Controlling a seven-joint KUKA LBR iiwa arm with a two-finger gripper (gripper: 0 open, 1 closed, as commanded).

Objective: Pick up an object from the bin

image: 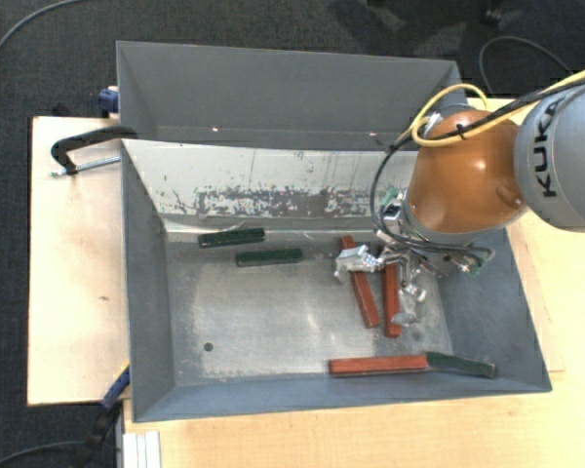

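Jaws: low over the right half of the grey bin (pixel 142 291); whether wide or narrow could not be told.
Directly beneath: left red-brown bar (pixel 367 300) and right red-brown bar (pixel 393 308), side by side, long axes running from far wall toward near wall, slightly slanted. Judged the likeliest pick; a grip would close across their width.
Nearer the front wall: third red-brown bar (pixel 378 365), lying crosswise, a dark green piece (pixel 463 366) at its right end.
Well apart, leftward: two dark green bars (pixel 231 237).
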